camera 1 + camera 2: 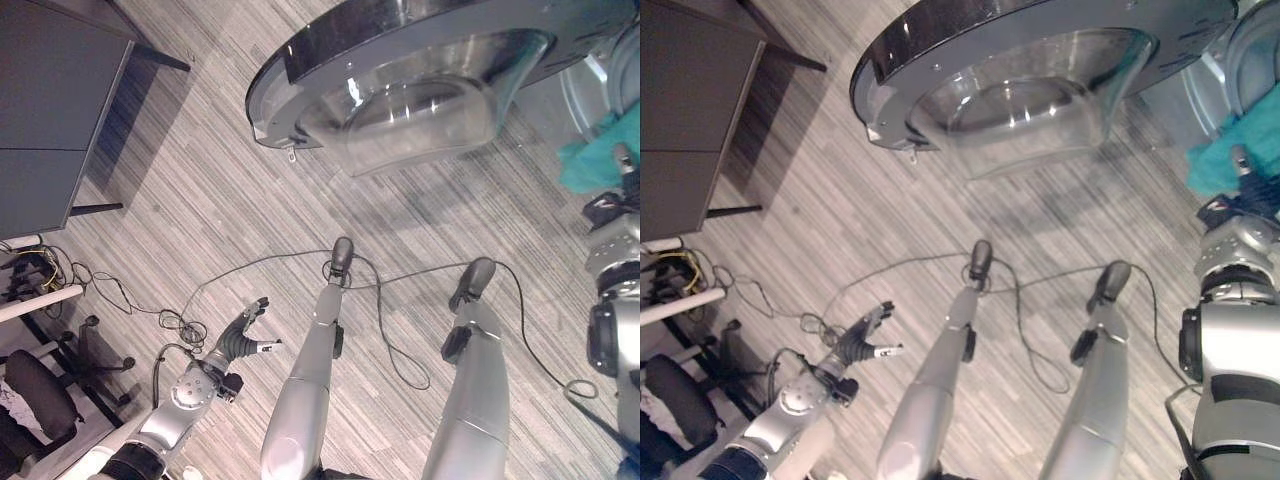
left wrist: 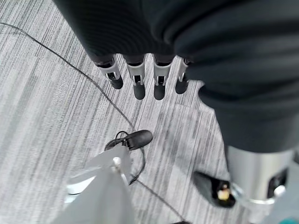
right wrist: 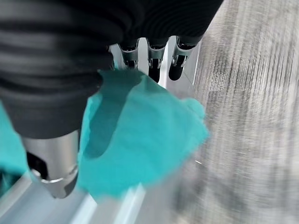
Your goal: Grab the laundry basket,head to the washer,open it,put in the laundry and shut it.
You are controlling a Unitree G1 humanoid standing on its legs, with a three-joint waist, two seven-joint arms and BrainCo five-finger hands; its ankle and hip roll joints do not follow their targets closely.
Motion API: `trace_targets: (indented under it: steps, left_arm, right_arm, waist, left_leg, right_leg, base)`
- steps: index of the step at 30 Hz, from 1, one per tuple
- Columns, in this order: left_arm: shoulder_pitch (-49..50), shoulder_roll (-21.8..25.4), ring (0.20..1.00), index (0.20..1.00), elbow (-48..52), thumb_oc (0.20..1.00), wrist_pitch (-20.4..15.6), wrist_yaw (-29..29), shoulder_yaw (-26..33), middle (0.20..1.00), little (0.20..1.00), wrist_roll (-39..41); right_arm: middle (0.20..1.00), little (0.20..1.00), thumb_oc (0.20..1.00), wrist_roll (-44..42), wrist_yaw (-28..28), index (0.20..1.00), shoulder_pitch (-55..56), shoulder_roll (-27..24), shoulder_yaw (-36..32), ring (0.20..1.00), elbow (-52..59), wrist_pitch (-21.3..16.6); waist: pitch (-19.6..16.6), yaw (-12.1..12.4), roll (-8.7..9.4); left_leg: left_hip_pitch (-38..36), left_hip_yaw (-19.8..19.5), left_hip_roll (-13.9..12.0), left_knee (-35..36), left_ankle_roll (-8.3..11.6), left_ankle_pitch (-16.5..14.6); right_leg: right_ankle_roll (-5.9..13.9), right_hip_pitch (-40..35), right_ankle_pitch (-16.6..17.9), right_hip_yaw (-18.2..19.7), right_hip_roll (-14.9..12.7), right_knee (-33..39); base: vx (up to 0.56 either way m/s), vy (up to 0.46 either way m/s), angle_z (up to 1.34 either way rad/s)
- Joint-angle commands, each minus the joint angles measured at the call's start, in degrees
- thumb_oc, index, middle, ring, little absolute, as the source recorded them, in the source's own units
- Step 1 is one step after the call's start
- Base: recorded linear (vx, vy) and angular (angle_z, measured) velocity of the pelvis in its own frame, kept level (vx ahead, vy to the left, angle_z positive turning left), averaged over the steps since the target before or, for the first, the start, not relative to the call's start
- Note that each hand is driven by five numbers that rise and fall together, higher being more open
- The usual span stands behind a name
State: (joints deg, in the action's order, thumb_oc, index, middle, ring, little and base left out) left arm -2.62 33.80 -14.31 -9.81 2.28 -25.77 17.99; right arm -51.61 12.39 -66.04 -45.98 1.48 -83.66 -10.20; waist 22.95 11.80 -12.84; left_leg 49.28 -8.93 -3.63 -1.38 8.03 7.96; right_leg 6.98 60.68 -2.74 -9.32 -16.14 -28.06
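**Teal laundry at the open washer**

A teal cloth (image 1: 590, 160) lies at the mouth of the washer drum (image 1: 1250, 60), draped over its lower rim. The right hand (image 1: 1240, 175) is right against that cloth; in the right wrist view the teal fabric (image 3: 140, 140) hangs just beside the thumb and below the fingers (image 3: 175, 60), which point out fairly straight, and they do not pinch it. The washer door (image 1: 400, 70), round with a clear glass bowl, stands swung wide open beside the drum. Well away from the washer, the left hand (image 1: 245, 335) hangs over the striped grey floor (image 1: 200, 190), fingers (image 2: 138, 79) relaxed and apart, holding nothing. A dark cabinet (image 1: 50, 100) stands farther off.
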Motion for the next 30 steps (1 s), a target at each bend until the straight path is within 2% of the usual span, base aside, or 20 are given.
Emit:
trace_targets:
  steps: [1, 5, 6, 11, 15, 16, 17, 18, 19, 21, 22, 24, 27, 29, 30]
  left_arm:
    - [0.5, 1.5, 1.0, 1.0, 0.7, 1.0, -1.0, 1.1, -1.7, 1.0, 1.0, 1.1]
    - [1.0, 1.9, 1.0, 1.0, 1.3, 1.0, -0.8, 1.3, -1.2, 1.0, 1.0, 1.8]
    - [1.2, 2.1, 1.0, 1.0, 1.4, 1.0, -0.8, 1.2, -1.0, 1.0, 1.0, 2.1]
    - [1.1, 2.4, 1.0, 1.0, 1.8, 1.0, -0.7, 1.9, 0.0, 1.0, 1.0, 3.3]
    - [1.1, 2.5, 1.0, 1.0, 2.0, 1.0, -0.8, 2.1, 0.2, 1.0, 1.0, 3.5]
    - [1.0, 2.5, 1.0, 1.0, 2.0, 1.0, -0.8, 2.1, 0.4, 1.0, 1.0, 3.6]
    - [0.9, 2.5, 1.0, 1.0, 2.1, 1.0, -0.7, 2.2, 0.6, 1.0, 1.0, 3.7]
    - [1.0, 2.6, 1.0, 1.0, 2.2, 1.0, -0.8, 2.2, 0.5, 1.0, 1.0, 3.7]
    - [0.9, 2.6, 1.0, 1.0, 2.3, 1.0, -0.8, 2.3, 0.8, 1.0, 1.0, 3.7]
    - [0.9, 2.8, 1.0, 1.0, 2.3, 1.0, -0.7, 2.5, 1.1, 1.0, 1.0, 3.6]
    - [0.7, 2.8, 1.0, 1.0, 2.2, 1.0, -0.6, 2.6, 1.3, 1.0, 1.0, 3.5]
    - [0.5, 2.7, 1.0, 1.0, 2.1, 1.0, -0.5, 2.9, 1.5, 1.0, 1.0, 3.3]
    - [0.3, 2.8, 1.0, 1.0, 2.1, 1.0, -0.5, 3.1, 1.7, 1.0, 1.0, 3.2]
    - [-0.4, 3.2, 1.0, 1.0, 1.6, 1.0, -0.5, 3.4, 1.5, 1.0, 1.0, 3.2]
    - [-0.5, 3.2, 1.0, 1.0, 1.6, 1.0, -0.5, 3.4, 1.5, 1.0, 1.0, 3.2]
  right_arm:
    - [1.0, 1.0, 1.0, -2.8, 0.6, 1.0, -1.1, -5.8, 3.3, 1.0, 1.7, -2.8]
    - [1.0, 1.0, 1.0, -4.9, 1.3, 1.0, -4.0, -6.8, 3.8, 1.0, 2.3, -3.2]
    - [0.2, 0.2, 0.2, -5.5, 1.5, 0.2, -4.7, -7.1, 4.0, 0.2, 2.6, -3.5]
    - [0.2, 0.2, 0.2, -8.3, 2.5, 0.2, -6.8, -6.4, 4.4, 0.2, 5.4, -5.5]
    - [0.2, 0.2, 0.2, -9.3, 3.0, 0.2, -7.1, -6.2, 4.1, 0.2, 6.2, -6.3]
    - [0.2, 0.2, 0.2, -10.3, 3.3, 0.2, -7.5, -6.2, 3.6, 0.2, 6.7, -6.9]
    - [0.2, 0.2, 0.2, -11.0, 3.5, 0.2, -7.7, -6.1, 3.2, 0.2, 7.0, -7.3]
    - [0.2, 0.2, 0.2, -11.4, 3.8, 0.2, -8.1, -6.2, 3.0, 0.2, 7.4, -7.7]
    - [0.2, 0.2, 0.2, -11.8, 4.1, 0.2, -8.3, -6.3, 2.8, 0.2, 7.8, -8.0]
    - [0.2, 0.2, 0.2, -12.5, 4.5, 0.2, -8.8, -6.6, 2.6, 0.2, 9.2, -8.7]
    - [0.2, 0.2, 0.2, -12.9, 4.7, 0.2, -9.1, -6.8, 2.5, 0.2, 10.1, -9.2]
    - [0.2, 0.2, 0.2, -14.2, 5.1, 0.2, -9.1, -6.7, 2.0, 0.2, 12.8, -10.6]
    - [0.2, 0.2, 0.2, -15.1, 5.5, 0.2, -9.2, -6.7, 1.5, 0.2, 16.3, -12.3]
    - [0.2, 0.2, 0.2, -14.6, 8.4, 0.2, -11.4, -7.7, 0.9, 0.2, 25.2, -17.4]
    - [0.2, 0.2, 0.2, -14.3, 8.8, 0.2, -11.3, -7.6, 0.9, 0.2, 25.5, -17.4]
  waist:
    - [-1.7, 0.5, -2.85]
    - [-2.0, 0.5, -2.55]
    - [-2.0, 0.4, -2.38]
    - [-2.0, -0.4, -1.18]
    - [-1.9, -0.7, -0.92]
    - [-1.6, -0.7, -0.72]
    - [-2.0, -0.8, -0.65]
    - [-1.6, -0.8, -0.63]
    - [-2.2, -1.0, -0.55]
    - [-1.8, -1.0, -0.41]
    - [-2.3, -1.2, -0.23]
    - [-1.9, -1.4, -0.01]
    - [-2.1, -1.7, 0.33]
    - [-2.6, -2.5, 1.0]
    - [-2.4, -2.5, 0.96]
  left_leg:
    - [-0.7, -0.5, -4.3, 3.9, 2.7, 1.3]
    - [-0.6, -0.4, -4.4, 4.0, 2.86, 1.3]
    - [-0.7, -0.4, -4.4, 4.1, 2.9, 1.2]
    - [-1.5, -0.3, -4.8, 4.1, 3.06, 1.1]
    - [-1.9, -0.4, -4.9, 4.2, 3.08, 1.0]
    - [-1.5, -0.3, -4.9, 3.8, 3.1, 2.0]
    - [-2.3, -0.3, -5.0, 4.2, 3.16, 1.1]
    - [-1.9, -0.2, -4.9, 3.9, 3.12, 2.1]
    - [-2.6, -0.3, -5.0, 4.3, 3.22, 1.2]
    - [-2.5, -0.1, -5.0, 4.1, 3.24, 2.1]
    - [-3.2, -0.2, -5.1, 4.5, 3.31, 1.2]
    - [-3.4, 0.1, -5.2, 4.3, 3.3, 2.0]
    - [-4.3, 0.4, -5.2, 4.4, 3.32, 1.9]
    - [-5.9, 0.6, -5.4, 3.9, 3.32, 1.3]
    - [-6.1, 0.6, -5.4, 3.9, 3.3, 1.3]
  right_leg:
    - [5.0, -0.8, -4.0, 0.7, -1.5, -1.2]
    - [5.07, -0.8, -4.1, 0.8, -1.5, -1.0]
    - [5.09, -0.8, -4.0, 0.9, -1.4, -1.1]
    - [4.96, -2.0, -3.7, 0.4, -1.0, -0.2]
    - [4.95, -2.7, -3.4, 0.2, -0.8, 0.4]
    - [4.47, -2.4, -1.7, -0.2, -0.9, 0.9]
    - [4.91, -3.3, -2.8, 0.1, -0.8, 1.2]
    - [4.47, -2.9, -1.5, -0.3, -0.7, 1.3]
    - [4.9, -3.6, -2.7, 0.1, -0.7, 1.4]
    - [4.44, -3.6, -1.3, -0.2, -0.7, 1.7]
    - [4.85, -4.2, -2.5, 0.2, -0.6, 1.8]
    - [4.47, -4.4, -1.1, 0.0, -0.7, 2.0]
    - [4.41, -5.3, -0.8, 0.1, -0.4, 2.8]
    - [4.42, -6.7, -0.4, 0.4, -0.4, 3.7]
    - [4.44, -6.9, -0.4, 0.4, -0.4, 3.8]
  base:
    - [0.0, 0.0, 0.0]
    - [0.0, 0.0, 0.0]
    - [0.0, 0.0, 0.0]
    - [0.0, 0.0, 0.0]
    - [-0.03, -0.003, -0.02]
    - [0.0, 0.0, 0.0]
    - [-0.09, 0.006, -0.03]
    - [0.06, -0.003, -0.05]
    - [-0.01, 0.0, -0.04]
    - [0.0, 0.0, 0.0]
    - [0.0, 0.0, 0.0]
    - [-0.04, 0.002, -0.01]
    - [-0.03, 0.0, -0.02]
    - [0.0, -0.001, -0.02]
    - [0.0, 0.006, -0.04]
